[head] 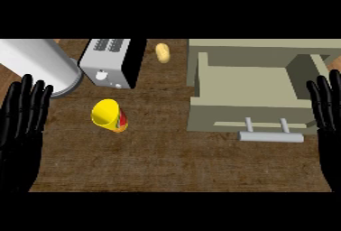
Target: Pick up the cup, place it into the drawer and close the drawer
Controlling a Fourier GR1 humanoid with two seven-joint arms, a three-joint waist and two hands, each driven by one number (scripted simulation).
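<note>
A yellow cup (pixel 108 115) with a red and green pattern stands upright on the brown counter, its open mouth facing up. To its right the beige drawer (pixel 243 118) stands pulled open, its inside bare, with a grey bar handle (pixel 271 136) on its front. My left hand (pixel 21 122) rests open at the left edge, fingers up, well apart from the cup. At the right edge my right hand (pixel 328 108) rests open beside the drawer's right side. Neither hand holds anything.
A toaster (pixel 110 63) stands behind the cup, and a large white cylinder (pixel 36 63) lies at the far left. A small tan potato-like item (pixel 163 53) sits at the back between the toaster and the beige cabinet (pixel 266 45).
</note>
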